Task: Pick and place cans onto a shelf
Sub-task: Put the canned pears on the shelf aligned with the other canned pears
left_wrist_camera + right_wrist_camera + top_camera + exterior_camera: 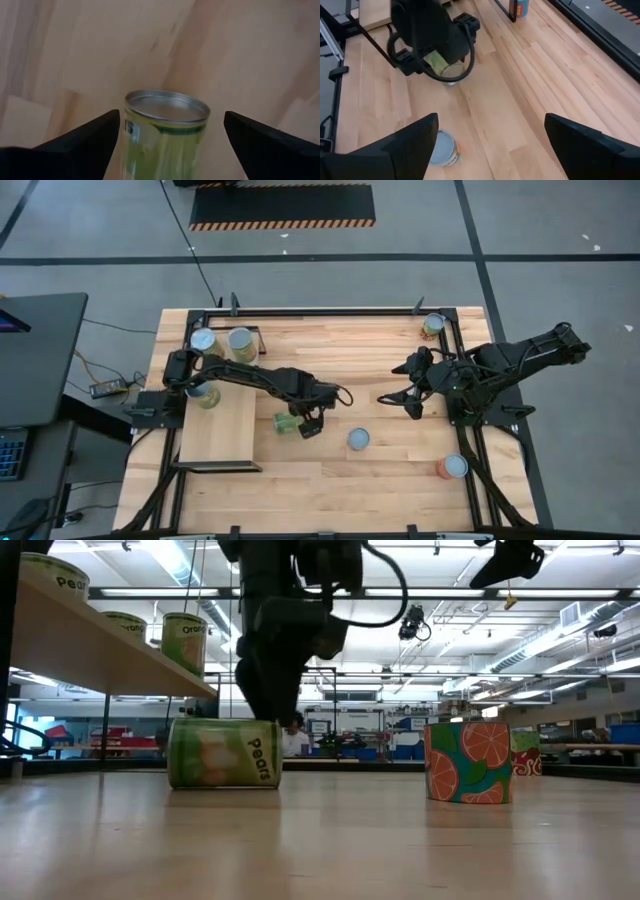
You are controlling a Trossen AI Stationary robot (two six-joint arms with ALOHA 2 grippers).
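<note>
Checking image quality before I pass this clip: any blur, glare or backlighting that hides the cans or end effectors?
Left wrist view: the pears can is blurred, its label unreadable. Low view: bright ceiling lights backlight the left end effector, a dark silhouette above that can, whose label reads fine. High view: even light, can tops show clearly, like the blue-topped can. Right wrist view: own fingers soft.

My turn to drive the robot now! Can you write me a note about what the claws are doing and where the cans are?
Left claw: open, just above the green pear can lying on its side on the table, not gripping yet.
Right claw: open, empty, waiting above the table.
Done: three cans stand on the shelf.
Left: the pear can, the bluish can, the orange can and the corner can.
</note>
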